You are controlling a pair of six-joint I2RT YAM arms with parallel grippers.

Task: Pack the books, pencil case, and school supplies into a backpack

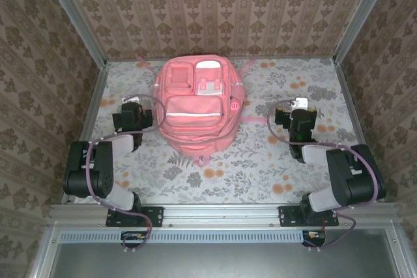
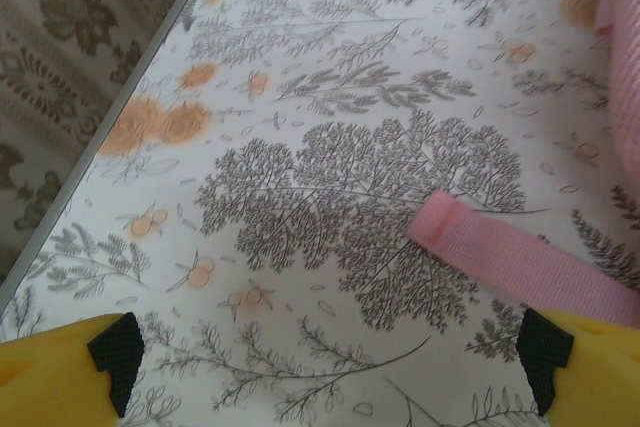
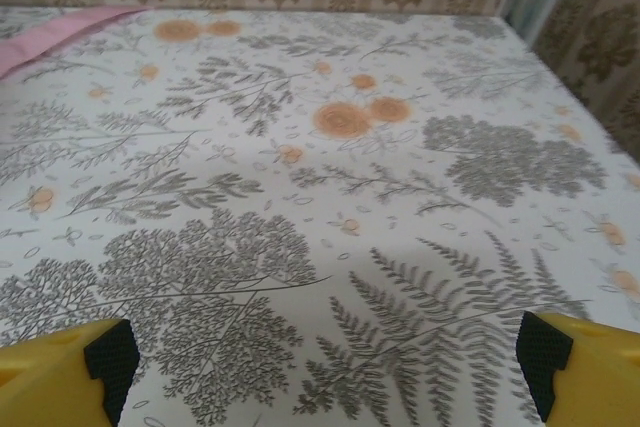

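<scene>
The pink backpack (image 1: pixel 197 105) lies flat in the middle of the table, front pockets up, with no opening showing. The books, the pencil case and the school supplies are out of view. My left gripper (image 1: pixel 132 105) hovers left of the backpack, open and empty. In the left wrist view its yellow fingers (image 2: pixel 60 372) stand wide apart over bare cloth, a pink strap end (image 2: pixel 500 257) lying just ahead to the right and the backpack's side (image 2: pixel 625 77) at the right edge. My right gripper (image 1: pixel 294 106) hovers right of the backpack, open (image 3: pixel 325 362) with nothing between its fingers.
A floral cloth (image 1: pixel 215 174) covers the table. Wallpapered walls with metal rails (image 1: pixel 98 96) close it in on the left, back and right. A pink strap (image 1: pixel 255 120) trails from the backpack toward the right gripper; another strap (image 3: pixel 50 32) shows at the far left.
</scene>
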